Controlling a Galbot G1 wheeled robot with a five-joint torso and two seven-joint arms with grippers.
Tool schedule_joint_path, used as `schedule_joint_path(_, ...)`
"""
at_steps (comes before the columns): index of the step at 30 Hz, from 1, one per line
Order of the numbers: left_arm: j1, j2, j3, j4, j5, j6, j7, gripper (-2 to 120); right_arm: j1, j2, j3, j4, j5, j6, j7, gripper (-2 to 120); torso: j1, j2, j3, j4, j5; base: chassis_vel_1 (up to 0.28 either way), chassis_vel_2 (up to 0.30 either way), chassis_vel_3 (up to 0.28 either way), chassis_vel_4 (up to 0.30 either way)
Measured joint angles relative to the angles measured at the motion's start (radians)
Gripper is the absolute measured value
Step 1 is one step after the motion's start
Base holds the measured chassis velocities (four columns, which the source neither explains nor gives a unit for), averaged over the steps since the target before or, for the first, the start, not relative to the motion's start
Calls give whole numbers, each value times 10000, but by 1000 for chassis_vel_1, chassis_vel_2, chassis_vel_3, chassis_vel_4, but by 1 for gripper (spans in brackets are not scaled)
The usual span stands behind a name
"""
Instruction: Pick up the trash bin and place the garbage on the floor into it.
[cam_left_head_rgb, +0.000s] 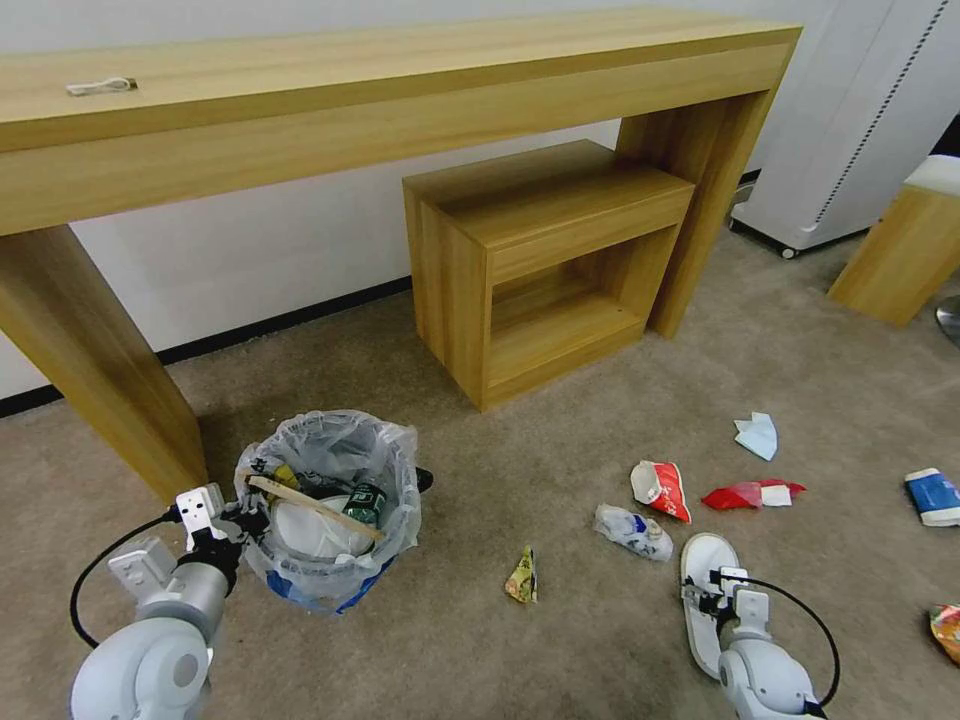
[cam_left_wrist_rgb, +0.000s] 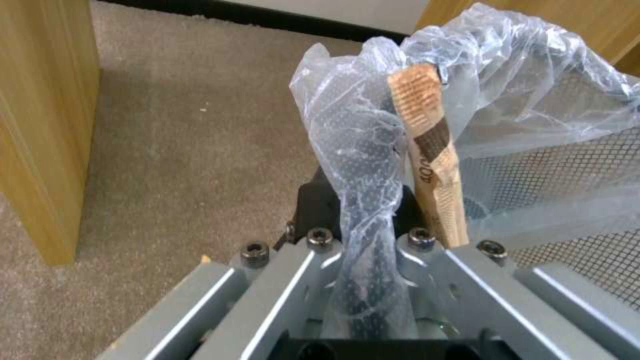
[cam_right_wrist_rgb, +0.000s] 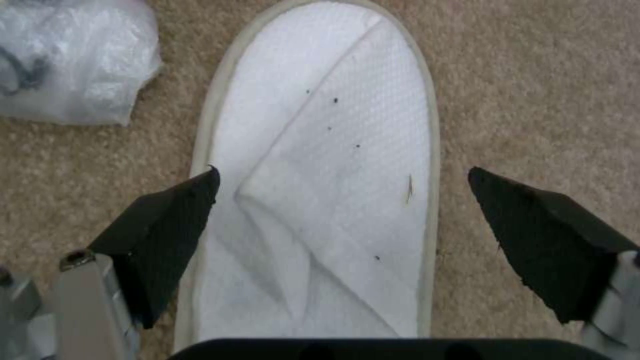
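Right now the left gripper (cam_left_wrist_rgb: 363, 235) has its fingers closed on the trash bin (cam_left_head_rgb: 330, 510) rim, pinching mesh and liner bag together; bin sits on the carpet by the counter leg. The right gripper (cam_right_wrist_rgb: 343, 200) hangs over the white slipper (cam_right_wrist_rgb: 327, 170), fingers spread wide either side, not touching. Risks: the wide flat slipper slips out of a pinch, or a lift tilts the bin and the wooden stick (cam_left_head_rgb: 315, 507) (lying across the top) tips out.

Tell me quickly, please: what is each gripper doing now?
Left gripper: closed on the rim of the trash bin.
Right gripper: open, one finger on each side of the white slipper on the carpet.
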Motion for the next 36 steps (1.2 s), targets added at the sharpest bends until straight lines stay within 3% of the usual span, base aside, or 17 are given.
schedule_joint_path(16,-63,24,37,86,-16,-14,3,3,115,-15,66,-303,-122,123,-17,96,0,0,0,0,1,0,0,0,0)
schedule_joint_path(25,-95,40,67,134,-30,-14,5,3,213,-54,-4,-383,-132,138,-27,89,0,0,0,0,0,0,0,0,0)
schedule_joint_path(33,-156,29,113,198,-26,-16,6,3,259,-51,-68,-475,-162,192,-28,68,0,0,0,0,0,0,0,0,0)
schedule_joint_path(36,-188,27,122,222,-26,-35,6,3,283,-48,-83,-523,-164,223,-29,55,0,0,0,0,0,0,0,0,0)
